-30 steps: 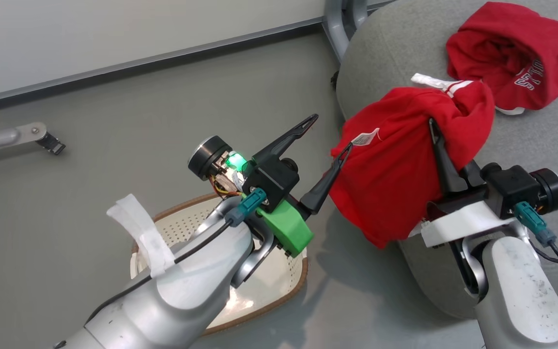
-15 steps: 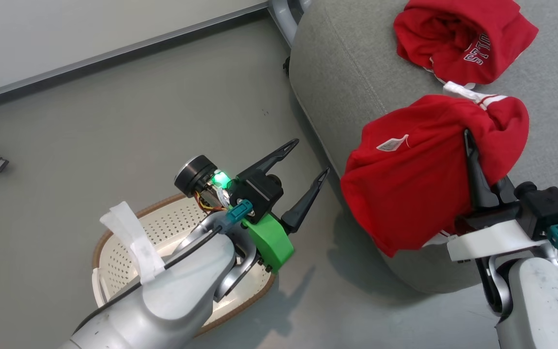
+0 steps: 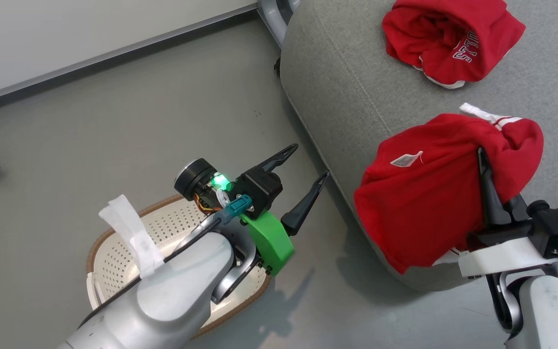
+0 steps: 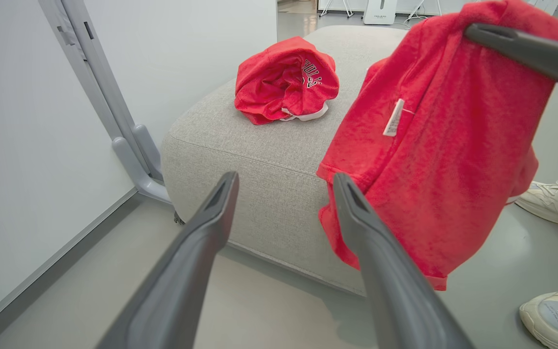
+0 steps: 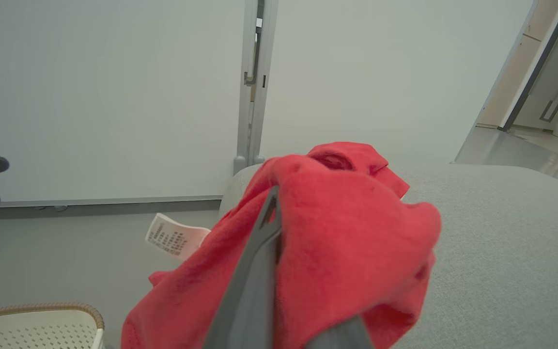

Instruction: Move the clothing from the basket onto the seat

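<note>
On the smooth grey floor (image 3: 114, 121), with its dull sheen, a pale wall (image 3: 66, 39) and a dark baseboard (image 3: 114, 53) run across 11 o'clock in the head view. In the left wrist view a grey metal post (image 4: 124, 131) stands against the wall at 9 o'clock, and a person's two white shoes (image 4: 555, 198) sit at 4 o'clock.

The seat (image 3: 347, 97) takes up the head view from 1 to 4 o'clock. It is a thick cushion in coarse grey weave, with rounded corners and a stitched seam. The second garment (image 3: 448, 39) lies crumpled on it at 1 o'clock; it is soft red cloth with white lettering and a white edge.

The basket (image 3: 114, 261) stands on the floor at 7 o'clock, partly under the left arm. It is oval cream plastic with perforated walls and a brown woven-look rim.

The right gripper (image 3: 483, 169), at 4 o'clock, is clamped on the held garment (image 3: 424, 203). This hangs in a loose red fold over the seat's near edge, with a white label (image 3: 405, 159) showing. I cannot tell whether it touches the seat.

The left gripper (image 3: 310, 160), at centre, is spread wide with nothing in it. Its dark tapered fingers point toward 2 o'clock.
</note>
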Robot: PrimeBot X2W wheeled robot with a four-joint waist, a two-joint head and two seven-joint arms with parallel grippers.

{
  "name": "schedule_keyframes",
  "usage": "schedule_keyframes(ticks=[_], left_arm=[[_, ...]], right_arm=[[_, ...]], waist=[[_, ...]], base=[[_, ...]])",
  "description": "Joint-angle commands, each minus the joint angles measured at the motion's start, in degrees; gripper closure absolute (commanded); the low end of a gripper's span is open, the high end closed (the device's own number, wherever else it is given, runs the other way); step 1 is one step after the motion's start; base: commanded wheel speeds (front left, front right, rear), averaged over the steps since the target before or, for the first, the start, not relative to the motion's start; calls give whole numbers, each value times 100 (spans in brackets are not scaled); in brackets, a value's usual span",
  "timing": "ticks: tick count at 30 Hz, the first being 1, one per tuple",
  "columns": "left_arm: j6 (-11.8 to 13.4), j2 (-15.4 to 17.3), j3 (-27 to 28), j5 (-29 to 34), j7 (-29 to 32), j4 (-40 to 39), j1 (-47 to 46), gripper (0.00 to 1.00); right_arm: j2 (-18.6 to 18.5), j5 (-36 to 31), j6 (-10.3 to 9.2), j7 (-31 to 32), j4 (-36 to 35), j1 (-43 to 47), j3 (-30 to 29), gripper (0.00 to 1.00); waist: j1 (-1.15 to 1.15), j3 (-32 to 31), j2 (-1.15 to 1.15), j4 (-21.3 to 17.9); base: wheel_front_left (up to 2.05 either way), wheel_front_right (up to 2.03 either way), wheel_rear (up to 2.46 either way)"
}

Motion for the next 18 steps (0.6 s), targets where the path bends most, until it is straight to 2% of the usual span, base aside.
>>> schedule_keyframes(ticks=[1,13,18], left_arm=[[44,69,18,7,13,-48,47,0],[229,233,81,221,-26,-328,-342,0],[260,296,122,308,-29,-455,-581,0]], right_arm=[[-14,-5,-5,-13,-75,-144,14,100],[-15,-135,-6,-13,-262,-1728,-291,100],[-181,-194,-6,-13,-163,-2638,-563,100]], waist=[[0,37,0,8],[0,634,0,216],[0,1087,0,364]], base=[[0,0,0],[0,0,0],[0,0,0]])
